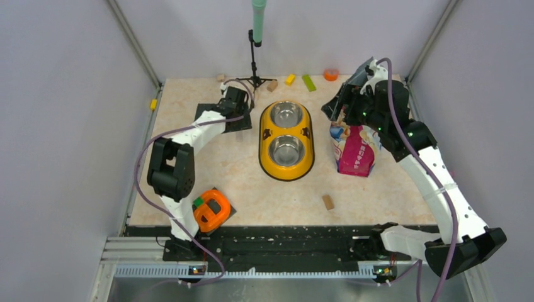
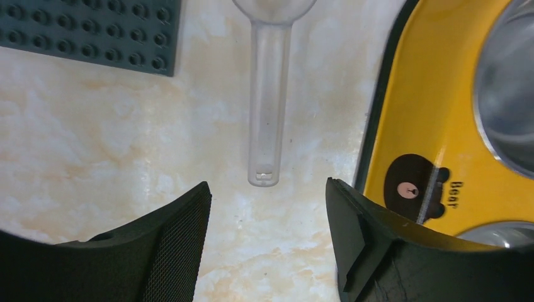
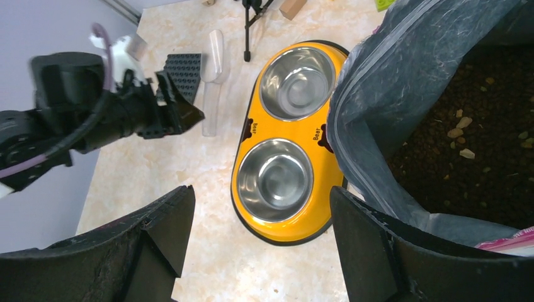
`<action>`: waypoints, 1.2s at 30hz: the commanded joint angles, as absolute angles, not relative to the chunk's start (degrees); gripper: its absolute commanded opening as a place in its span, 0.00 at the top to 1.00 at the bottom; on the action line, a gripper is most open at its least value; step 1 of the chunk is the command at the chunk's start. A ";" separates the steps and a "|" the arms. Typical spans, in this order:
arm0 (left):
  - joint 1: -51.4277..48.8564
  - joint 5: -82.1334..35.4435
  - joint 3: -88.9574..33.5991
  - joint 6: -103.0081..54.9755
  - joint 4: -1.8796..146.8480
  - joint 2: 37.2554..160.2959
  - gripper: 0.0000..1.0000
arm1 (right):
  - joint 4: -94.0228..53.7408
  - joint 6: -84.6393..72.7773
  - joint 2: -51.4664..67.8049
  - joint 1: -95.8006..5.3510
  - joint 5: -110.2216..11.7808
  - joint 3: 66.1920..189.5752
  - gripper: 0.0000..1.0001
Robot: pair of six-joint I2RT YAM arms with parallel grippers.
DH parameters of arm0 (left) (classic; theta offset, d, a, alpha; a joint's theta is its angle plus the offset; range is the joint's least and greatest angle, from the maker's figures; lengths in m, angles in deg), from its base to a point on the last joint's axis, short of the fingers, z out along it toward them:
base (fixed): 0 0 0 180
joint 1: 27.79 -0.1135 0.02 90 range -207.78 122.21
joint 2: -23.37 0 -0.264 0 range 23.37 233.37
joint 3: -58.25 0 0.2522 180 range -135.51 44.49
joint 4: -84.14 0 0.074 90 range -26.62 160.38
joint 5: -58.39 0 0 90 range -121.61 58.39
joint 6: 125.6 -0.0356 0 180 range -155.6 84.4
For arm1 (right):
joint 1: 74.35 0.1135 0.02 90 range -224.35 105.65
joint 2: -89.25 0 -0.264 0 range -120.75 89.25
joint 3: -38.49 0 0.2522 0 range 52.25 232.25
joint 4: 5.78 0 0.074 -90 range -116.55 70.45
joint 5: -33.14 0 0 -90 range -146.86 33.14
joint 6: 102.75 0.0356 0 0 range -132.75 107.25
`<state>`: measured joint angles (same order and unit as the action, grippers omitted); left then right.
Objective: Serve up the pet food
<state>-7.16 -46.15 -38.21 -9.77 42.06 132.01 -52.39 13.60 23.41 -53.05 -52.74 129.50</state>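
Observation:
The magenta-pink bag (image 1: 356,151) stands right of the yellow double feeder (image 1: 286,139), and its mouth is open. Dark-brown pet food (image 3: 478,126) fills it. My right gripper (image 3: 259,195) hangs open at the bag's top, its right finger beside the grey-lined rim, with nothing between the fingers. Both steel bowls (image 3: 275,179) look empty. A clear plastic scoop (image 2: 269,94) lies flat on the table left of the feeder. My left gripper (image 2: 267,189) is open just behind the end of the scoop's handle and does not touch it.
A dark studded baseplate (image 2: 94,31) lies left of the scoop. A black stand (image 1: 255,56) rises at the back, with small coloured blocks (image 1: 308,82) near it. A tan block (image 1: 327,202) and an orange roll holder (image 1: 212,211) sit near the front edge.

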 commanded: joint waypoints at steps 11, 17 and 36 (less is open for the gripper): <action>-1.25 -63.89 -16.78 -10.68 70.46 111.71 0.12 | -51.75 11.76 22.93 -53.35 -51.89 131.68 0.21; 5.54 -77.58 -10.77 -13.88 81.52 118.51 0.10 | -50.89 10.68 21.56 -53.31 -50.24 131.47 0.21; -2.36 -57.83 -8.53 -11.47 93.35 129.45 0.12 | -45.71 8.40 25.81 -53.35 -51.02 122.26 0.21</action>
